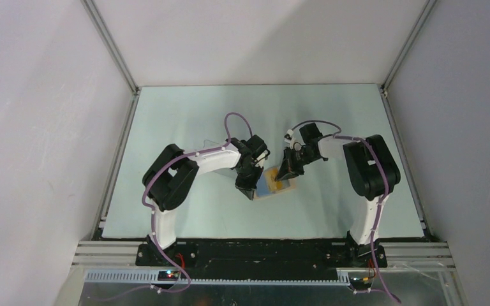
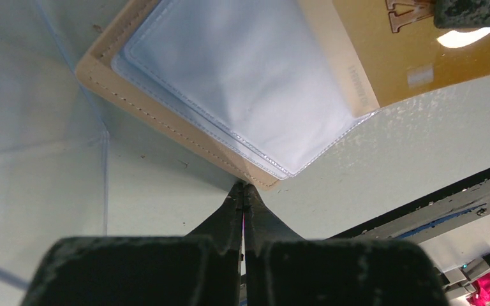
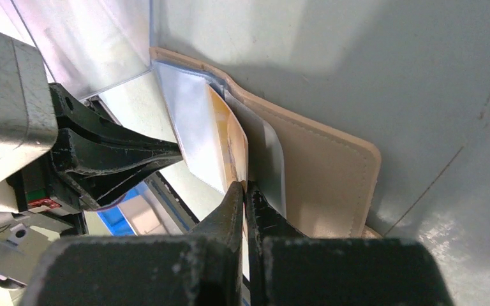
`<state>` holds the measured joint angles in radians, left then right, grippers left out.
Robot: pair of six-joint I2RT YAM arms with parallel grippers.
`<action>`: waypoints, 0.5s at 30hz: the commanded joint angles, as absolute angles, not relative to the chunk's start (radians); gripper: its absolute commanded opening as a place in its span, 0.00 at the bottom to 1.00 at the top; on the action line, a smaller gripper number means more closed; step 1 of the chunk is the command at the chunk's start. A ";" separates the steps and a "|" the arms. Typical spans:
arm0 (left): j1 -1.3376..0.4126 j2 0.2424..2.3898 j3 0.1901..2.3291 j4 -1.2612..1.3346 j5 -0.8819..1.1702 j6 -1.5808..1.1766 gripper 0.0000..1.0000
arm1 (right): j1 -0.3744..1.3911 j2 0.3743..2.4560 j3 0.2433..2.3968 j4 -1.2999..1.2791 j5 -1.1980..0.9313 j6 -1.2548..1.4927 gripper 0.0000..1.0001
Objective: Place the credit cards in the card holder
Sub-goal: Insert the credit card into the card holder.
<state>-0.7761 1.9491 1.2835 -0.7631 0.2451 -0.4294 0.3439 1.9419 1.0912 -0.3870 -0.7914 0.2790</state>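
Pale green table (image 1: 185, 210) surface is seen beneath both arms. The card holder (image 1: 273, 185) is laid open near its middle, blue pockets upward, with a clear plastic box (image 3: 89, 44) just beside it. One credit card (image 2: 415, 57) is held slanted over the holder's right half, with one edge low among the pocket layers. Whether it has entered a pocket cannot be told.

A jam is judged the main risk: driven at this slant, the card's corner could catch a film lip or be slid between the wrong layers. The holder could also be pushed along the table or folded shut, since it appears to be pinned at one corner only.

Both arms are bent inward and pitched down toward the holder. The left gripper (image 2: 243, 188) is closed on nothing, with its tips set against the near tan corner. The right gripper (image 3: 245, 186) is clamped on the card's edge.
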 commanded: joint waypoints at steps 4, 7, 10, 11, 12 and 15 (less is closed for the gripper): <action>-0.785 1.985 1.285 -0.737 0.235 -0.439 0.00 | 0.345 1.904 1.000 -0.313 -0.740 0.313 0.00; -0.784 1.985 1.285 -0.737 0.234 -0.437 0.00 | 0.345 1.893 0.985 -0.310 -0.719 0.318 0.00; -0.784 1.983 1.285 -0.737 0.234 -0.437 0.00 | 0.351 1.881 0.973 -0.298 -0.710 0.331 0.00; -0.785 1.983 1.285 -0.737 0.233 -0.438 0.00 | 0.355 1.879 0.970 -0.297 -0.708 0.337 0.00; -0.785 1.983 1.285 -0.737 0.233 -0.437 0.00 | 0.367 1.873 0.970 -0.294 -0.697 0.341 0.00; -0.784 1.984 1.285 -0.737 0.233 -0.437 0.00 | 0.393 1.865 0.970 -0.288 -0.684 0.359 0.00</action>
